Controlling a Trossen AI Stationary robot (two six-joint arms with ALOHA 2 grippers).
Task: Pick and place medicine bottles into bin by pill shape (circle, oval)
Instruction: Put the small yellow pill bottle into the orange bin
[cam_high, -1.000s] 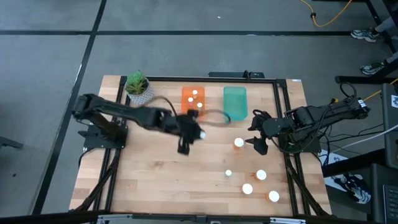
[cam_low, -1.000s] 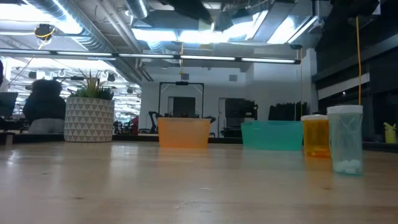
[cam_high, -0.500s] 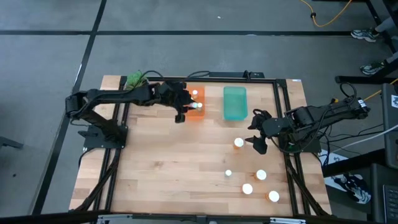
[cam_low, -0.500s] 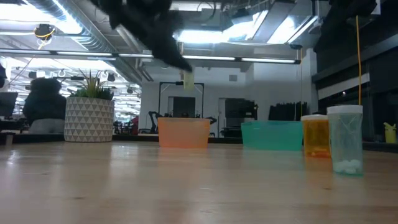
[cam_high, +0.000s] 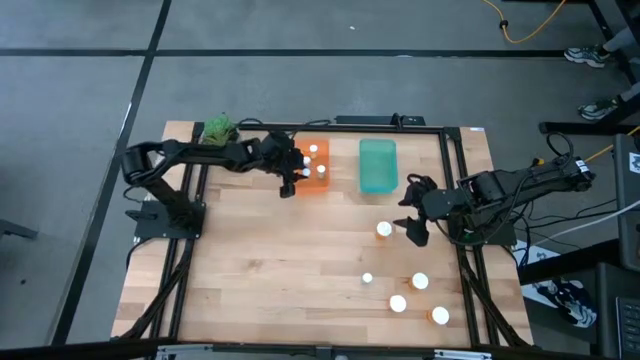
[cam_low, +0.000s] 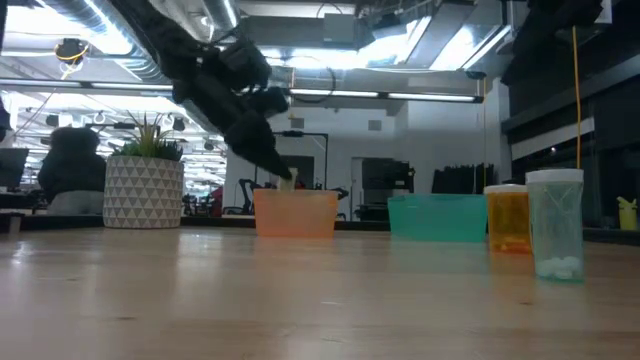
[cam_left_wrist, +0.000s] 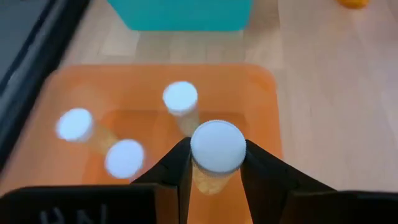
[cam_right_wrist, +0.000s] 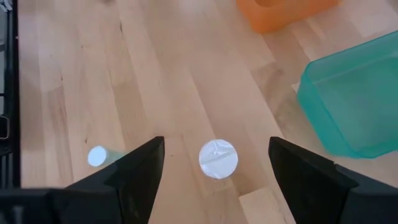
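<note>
My left gripper (cam_high: 298, 177) is shut on a small white-capped bottle (cam_left_wrist: 217, 147) over the orange bin (cam_high: 311, 186). It also shows in the low view (cam_low: 281, 180), just above the bin's rim (cam_low: 295, 194). Three white-capped bottles (cam_left_wrist: 125, 158) stand in that bin. The teal bin (cam_high: 378, 165) stands to its right. My right gripper (cam_high: 410, 232) is open, high over the table, its fingers either side of and short of an amber-sided bottle (cam_right_wrist: 217, 158). Several more bottles (cam_high: 420, 282) stand at the near right. My left gripper pinches the bottle between its two fingers (cam_left_wrist: 180, 163), on its sides just below the white cap (cam_left_wrist: 217, 147). The fingers slant down from the table's left. The bottle is lifted clear, over the orange bin, its pale body (cam_left_wrist: 208, 181) showing under the cap.
A potted plant (cam_high: 218, 130) stands at the far left corner, left of the orange bin. A tall amber bottle (cam_low: 508, 218) and a clear one (cam_low: 555, 236) stand close to the low camera at the right. A person (cam_low: 72, 170) sits in the room beyond.
My left gripper has carried the bottle from the middle of the table toward the far edge, to the orange bin, and then gone down to just above the bin's rim. It has stayed shut on the bottle.
</note>
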